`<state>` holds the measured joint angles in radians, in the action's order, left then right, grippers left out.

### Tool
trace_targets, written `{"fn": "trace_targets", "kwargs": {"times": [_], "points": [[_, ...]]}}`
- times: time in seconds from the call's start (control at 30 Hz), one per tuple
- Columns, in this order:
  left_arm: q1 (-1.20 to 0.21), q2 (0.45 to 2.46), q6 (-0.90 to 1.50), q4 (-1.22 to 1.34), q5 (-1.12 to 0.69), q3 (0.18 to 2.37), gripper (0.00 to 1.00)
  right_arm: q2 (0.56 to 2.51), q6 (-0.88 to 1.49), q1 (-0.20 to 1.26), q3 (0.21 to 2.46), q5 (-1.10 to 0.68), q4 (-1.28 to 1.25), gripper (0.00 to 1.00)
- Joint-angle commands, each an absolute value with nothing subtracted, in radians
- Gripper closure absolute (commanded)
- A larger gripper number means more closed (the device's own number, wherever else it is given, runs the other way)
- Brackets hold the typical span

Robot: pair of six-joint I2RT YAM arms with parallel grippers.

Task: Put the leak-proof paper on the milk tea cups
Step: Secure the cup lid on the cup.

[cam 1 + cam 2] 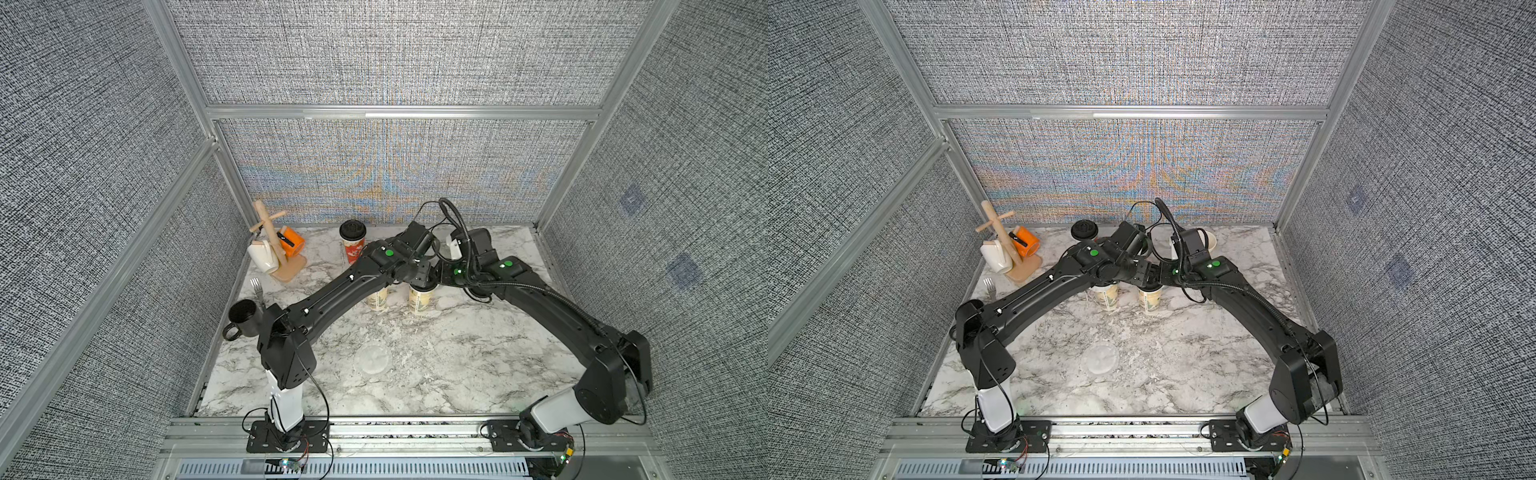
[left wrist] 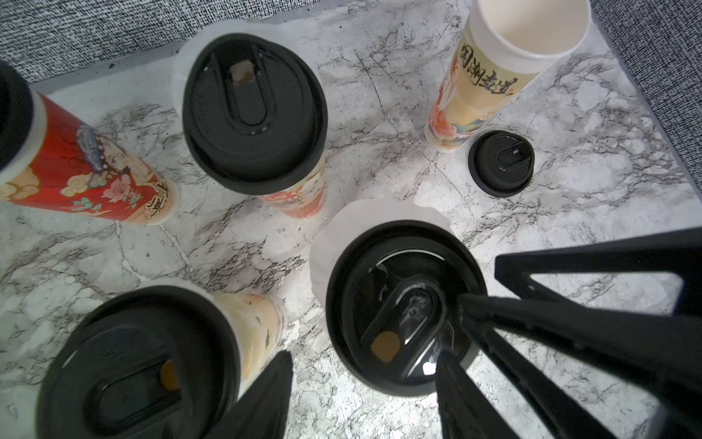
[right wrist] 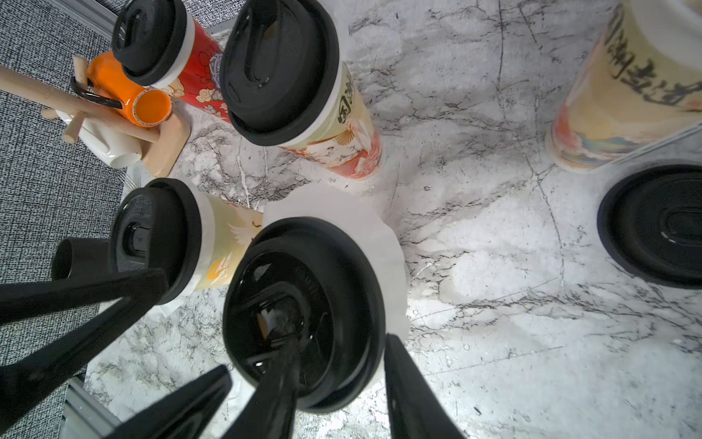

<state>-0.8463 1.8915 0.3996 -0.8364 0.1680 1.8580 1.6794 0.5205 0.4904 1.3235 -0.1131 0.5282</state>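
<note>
Right claw [image 3: 341, 338]: narrow gap, astride rim of black lid [image 3: 304, 289], one jaw on lid centre. Left claw [image 2: 364, 355]: wide, empty, beside same lid. Under lid, paper disc [image 2: 364, 222] frills out; cup [image 1: 420, 302] upright, axis vertical. Only top views show spare disc [image 1: 1102, 357] flat on bench [image 1: 1183, 374], well apart from cup; only wrist views, loose lid [image 2: 501, 163].

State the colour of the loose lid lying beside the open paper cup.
Black. The round plastic lid shows best in the left wrist view.

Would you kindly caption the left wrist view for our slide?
Four lidded milk tea cups, one open cup, and a loose black lid on marble.
</note>
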Motion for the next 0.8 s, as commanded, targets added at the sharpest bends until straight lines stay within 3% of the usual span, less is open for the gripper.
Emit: {"fn": "trace_targets", "kwargs": {"times": [0.0, 0.2, 0.77], "points": [[-0.845, 1.928, 0.372, -0.828, 0.160, 1.893, 0.38, 1.686, 0.515, 0.486, 1.321, -0.113, 0.510, 0.62], [-0.845, 2.027, 0.382, -0.957, 0.169, 1.997, 0.39, 1.668, 0.509, 0.476, 1.313, -0.119, 0.503, 0.63], [-0.845, 1.996, 0.402, -0.941, 0.196, 1.878, 0.39, 1.644, 0.508, 0.447, 1.244, -0.142, 0.465, 0.65]]}}
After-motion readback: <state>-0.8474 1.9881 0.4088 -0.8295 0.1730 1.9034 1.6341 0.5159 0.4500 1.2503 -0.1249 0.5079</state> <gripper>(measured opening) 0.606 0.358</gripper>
